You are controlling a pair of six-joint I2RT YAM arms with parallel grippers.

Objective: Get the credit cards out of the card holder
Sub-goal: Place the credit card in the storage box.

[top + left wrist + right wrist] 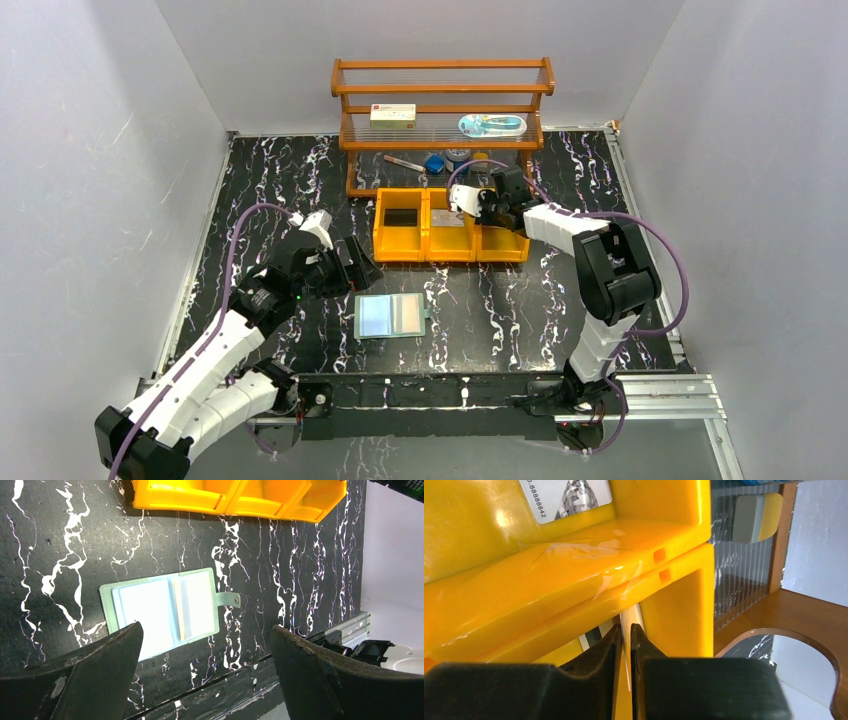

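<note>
- The left gripper [205,630] hangs with its jaws spread wide and nothing between them.
- The card holder [160,610] lies open and flat on the table [75,540], below that gripper and mostly between its two fingers. Its snap tab [228,599] points toward the right-hand finger.
- The right gripper [625,629] is down in the end compartment of the orange bins [674,600], jaws nearly together.
- A thin pale card [633,616] stands on edge in the narrow gap between the jaws. I cannot tell whether the pads press it.
- A printed card [566,495] lies in the next compartment, past the dividing wall, up and left of those fingers.
- A dark card [401,217] lies in the compartment farthest from the right gripper.
</note>
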